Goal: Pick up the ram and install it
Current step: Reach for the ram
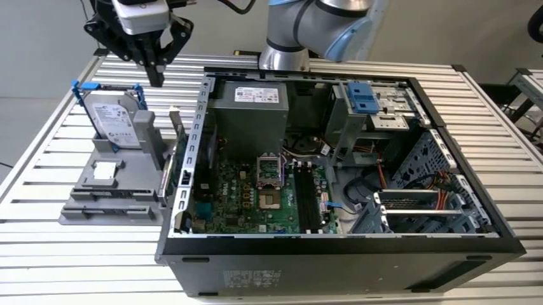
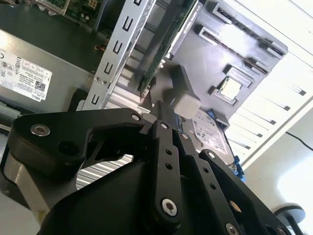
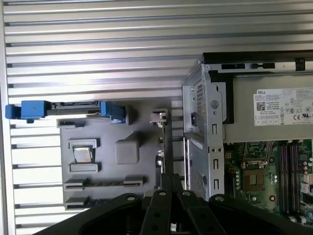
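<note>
— Green edge, thin and long: is that the ram (image 3: 165,147)? Where is it sitting?

— No, that is an expansion card. The ram is standing on its long edge in the grey holder (image 1: 110,213) on the slatted table (image 1: 68,267). It is in one of the long low slots at the front of the holder. Nothing is touching it.

— And the gripper (image 1: 155,76)?

— It is hanging above the holder, pointing down and well apart from the ram. Its fingers are pressing together with nothing between them, so it is carrying nothing. In the first wrist view the fingertips are lining up roughly with the card's thin top edge.

— What is worrying you from here?

— Mostly those joined fingers, I think. If they are coming down like that, they are going to hit the top of the board instead of straddling it, and the board could crack or tip in its groove. The gap is also troubling me. With the other low slot sitting so close, an opened finger may be catching on it.

— Anything else standing in the way?

— A grey block (image 3: 128,149) and the hard drive (image 1: 110,121) are standing in the same holder, though further off. I am also judging that a grip taken off-centre would be letting the stick tilt. It would then be meeting the black slots (image 1: 309,197) in the case crookedly.
</note>
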Controlling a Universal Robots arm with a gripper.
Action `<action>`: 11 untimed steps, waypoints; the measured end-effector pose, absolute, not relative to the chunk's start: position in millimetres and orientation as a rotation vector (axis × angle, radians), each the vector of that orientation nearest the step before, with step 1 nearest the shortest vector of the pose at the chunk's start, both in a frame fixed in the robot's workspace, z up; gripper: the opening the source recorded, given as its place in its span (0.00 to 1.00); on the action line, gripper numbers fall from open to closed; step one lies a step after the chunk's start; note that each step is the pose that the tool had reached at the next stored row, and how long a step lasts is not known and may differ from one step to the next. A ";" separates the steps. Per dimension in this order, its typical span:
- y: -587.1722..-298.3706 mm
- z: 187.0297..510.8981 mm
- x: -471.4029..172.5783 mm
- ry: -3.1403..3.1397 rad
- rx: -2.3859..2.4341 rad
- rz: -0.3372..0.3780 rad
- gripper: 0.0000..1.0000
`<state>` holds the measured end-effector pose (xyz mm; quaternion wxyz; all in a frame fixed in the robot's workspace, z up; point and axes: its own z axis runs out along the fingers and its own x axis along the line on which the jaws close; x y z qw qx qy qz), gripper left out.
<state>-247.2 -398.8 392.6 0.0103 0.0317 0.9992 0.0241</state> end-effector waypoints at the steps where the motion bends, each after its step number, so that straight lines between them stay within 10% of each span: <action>1: -398.8 392.6 -249.3 3.119 0.099 0.075 0.00; 11: -398.8 392.6 -270.0 3.119 0.096 0.075 0.00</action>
